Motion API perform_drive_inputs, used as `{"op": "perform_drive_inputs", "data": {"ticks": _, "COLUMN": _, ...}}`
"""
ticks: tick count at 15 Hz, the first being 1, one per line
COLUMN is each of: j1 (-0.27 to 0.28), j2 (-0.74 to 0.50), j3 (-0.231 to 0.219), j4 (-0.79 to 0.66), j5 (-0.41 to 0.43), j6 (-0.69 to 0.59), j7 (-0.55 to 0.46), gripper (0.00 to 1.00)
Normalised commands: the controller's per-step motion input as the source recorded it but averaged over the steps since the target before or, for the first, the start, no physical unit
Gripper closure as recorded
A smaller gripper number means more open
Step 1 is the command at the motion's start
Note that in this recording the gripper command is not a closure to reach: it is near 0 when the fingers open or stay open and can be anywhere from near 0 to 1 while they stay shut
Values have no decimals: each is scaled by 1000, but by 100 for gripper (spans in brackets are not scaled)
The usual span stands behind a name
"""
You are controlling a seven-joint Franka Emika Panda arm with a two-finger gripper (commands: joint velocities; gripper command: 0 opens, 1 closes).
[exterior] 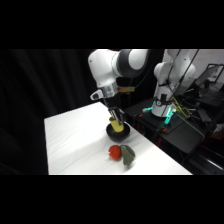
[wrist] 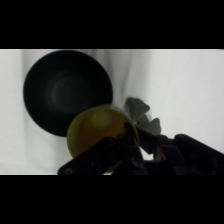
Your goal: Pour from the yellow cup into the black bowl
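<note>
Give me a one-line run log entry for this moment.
phase: pouring | gripper: shut on yellow cup | cup: over rim of black bowl | nearby: red-and-green vegetables on table

Side cam sits off the table's corner, fairly far back, looking down across the white table [exterior: 75,145], arm base at upper right. Wrist cam hangs close overhead, looking nearly straight down. Both catch the black bowl [exterior: 118,132] [wrist: 62,90], yellow cup [exterior: 116,125] [wrist: 97,129] and vegetables [exterior: 121,152] [wrist: 142,120]

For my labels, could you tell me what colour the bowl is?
Black; the bowl shows best in the wrist view.
</note>
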Motion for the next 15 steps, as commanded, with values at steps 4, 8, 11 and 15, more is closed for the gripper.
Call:
{"op": "perform_drive_inputs", "data": {"ticks": 4, "j1": -222, "j2": 40, "j3": -52, "j4": 120, "j5": 509, "j6": -589, "j7": -725, "gripper": 31}}
{"op": "perform_drive_inputs", "data": {"ticks": 8, "j1": -188, "j2": 249, "j3": -65, "j4": 292, "j5": 391, "j6": -640, "j7": -532, "gripper": 31}}
{"op": "perform_drive_inputs", "data": {"ticks": 11, "j1": -113, "j2": 305, "j3": -31, "j4": 334, "j5": 271, "j6": -509, "j7": -297, "gripper": 31}}
{"op": "perform_drive_inputs", "data": {"ticks": 15, "j1": -77, "j2": 296, "j3": -8, "j4": 329, "j5": 185, "j6": -403, "j7": -149, "gripper": 31}}
